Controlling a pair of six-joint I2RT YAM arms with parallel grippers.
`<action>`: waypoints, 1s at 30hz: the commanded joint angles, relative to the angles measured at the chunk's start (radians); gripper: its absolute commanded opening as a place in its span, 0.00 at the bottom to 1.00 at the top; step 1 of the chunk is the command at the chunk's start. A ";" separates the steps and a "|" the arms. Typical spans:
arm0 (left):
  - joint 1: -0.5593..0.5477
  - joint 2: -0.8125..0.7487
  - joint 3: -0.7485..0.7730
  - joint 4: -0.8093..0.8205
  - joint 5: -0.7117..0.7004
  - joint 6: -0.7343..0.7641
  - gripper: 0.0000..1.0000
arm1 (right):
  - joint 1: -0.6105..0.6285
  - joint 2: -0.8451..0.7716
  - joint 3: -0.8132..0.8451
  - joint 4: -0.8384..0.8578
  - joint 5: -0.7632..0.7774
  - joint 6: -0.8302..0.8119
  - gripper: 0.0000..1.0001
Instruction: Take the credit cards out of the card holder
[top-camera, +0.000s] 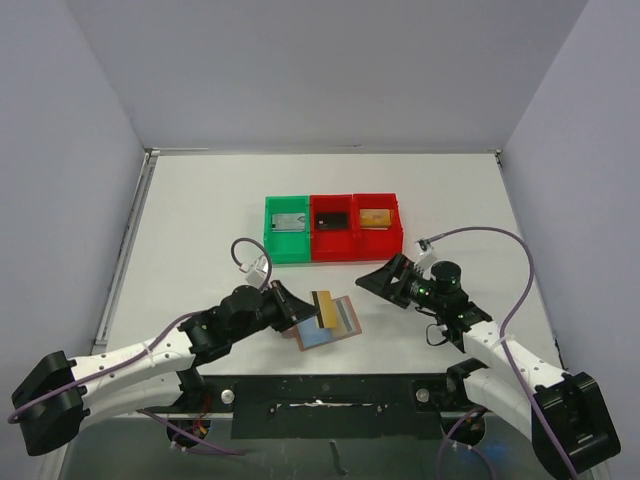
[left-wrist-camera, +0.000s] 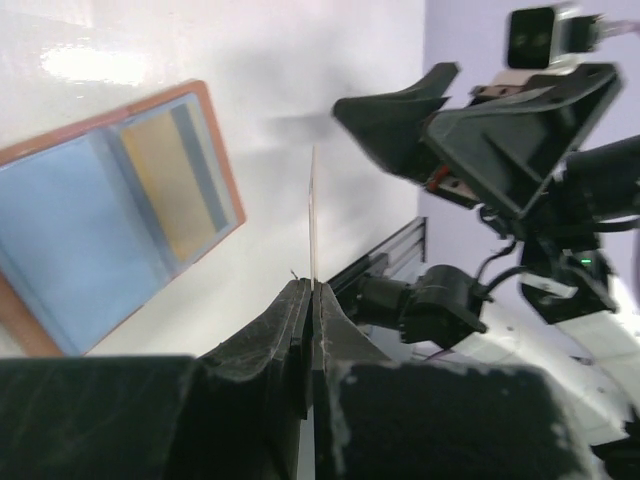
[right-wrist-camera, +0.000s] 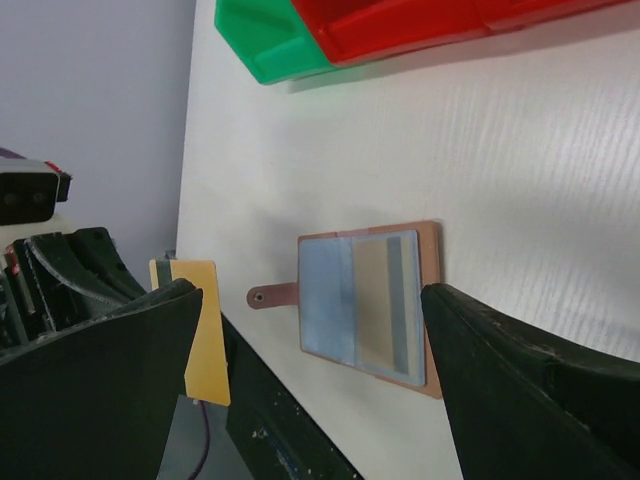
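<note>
Table (top-camera: 200, 220): 3 bins (top-camera: 334, 249) far centre. R gripper (top-camera: 385, 272) gapes fully, empty, just right of the card holder (top-camera: 340, 325), which lies open at near centre. L gripper (top-camera: 300, 308) is clamped on a yellow card (top-camera: 323, 305) by one edge, raised beside the holder. 2nd card (right-wrist-camera: 372, 295) sits in a pocket. Risk: thin edge grip, so the card may slip or twist at handover. The holder is loose and may drag on the next pull.

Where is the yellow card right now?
Top view, near the middle: the yellow card is pinched in the left tool, right beside the open holder.
</note>
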 joint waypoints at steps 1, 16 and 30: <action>0.001 0.009 -0.007 0.248 0.014 -0.082 0.00 | -0.048 -0.007 -0.054 0.204 -0.270 0.097 0.98; 0.014 0.021 -0.030 0.334 -0.043 -0.003 0.00 | -0.058 0.052 0.074 0.010 -0.312 -0.070 0.92; 0.044 0.021 -0.074 0.385 0.005 -0.025 0.00 | -0.061 0.043 0.079 0.021 -0.305 0.013 0.81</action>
